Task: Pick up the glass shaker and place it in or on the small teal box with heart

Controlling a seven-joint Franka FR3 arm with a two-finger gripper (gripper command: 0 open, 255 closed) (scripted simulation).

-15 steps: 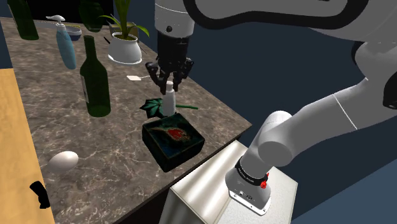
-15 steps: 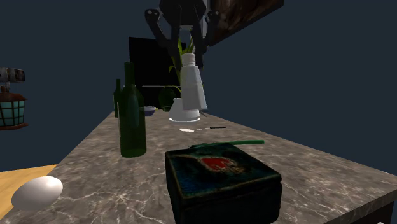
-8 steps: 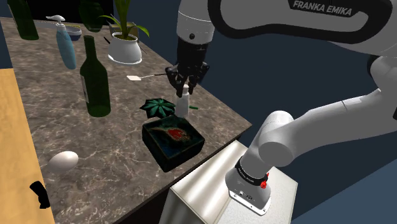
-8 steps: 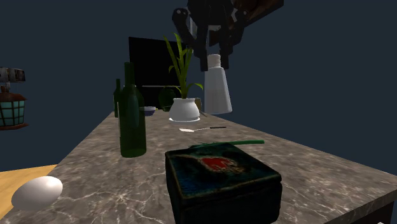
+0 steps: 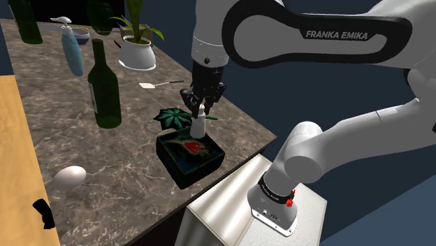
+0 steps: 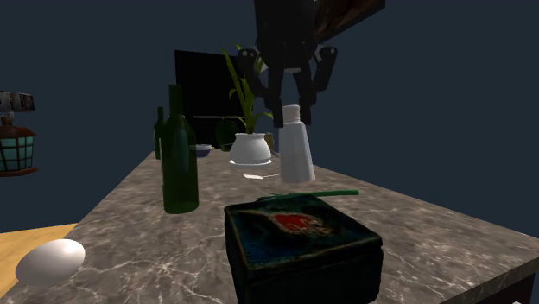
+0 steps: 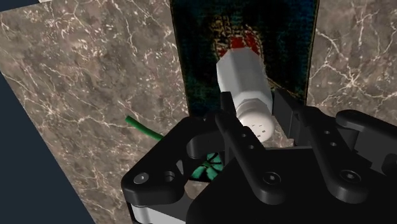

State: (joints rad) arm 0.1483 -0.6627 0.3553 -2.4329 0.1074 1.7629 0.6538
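The shaker (image 5: pixel 198 126) is a pale white bottle with a perforated cap, and it hangs upright in the air. My gripper (image 5: pixel 202 105) is shut on its cap from above. Just below it on the marble counter sits the box (image 5: pixel 189 158), dark teal with a red heart on its lid. In the second exterior view the shaker (image 6: pixel 297 148) hangs under the gripper (image 6: pixel 294 117), behind and above the box (image 6: pixel 302 240). In the wrist view the shaker (image 7: pixel 243 77) points down at the heart lid (image 7: pixel 197 38), with its cap between the gripper (image 7: pixel 261 124) fingers.
A tall green wine bottle (image 5: pixel 103 85) stands beyond the box. A green leafy sprig (image 5: pixel 171 117) lies beside the box, and an egg (image 5: pixel 69 177) lies near the counter's front. A potted plant (image 5: pixel 137 49), a blue bottle (image 5: pixel 72 52) and a spoon (image 5: pixel 157 84) stand further back. The counter edge (image 5: pixel 251 133) is close.
My gripper has carried the shaker to the shoulder view's right and then lower, so that it now hangs closer over the heart box. The box and the other objects have not moved.
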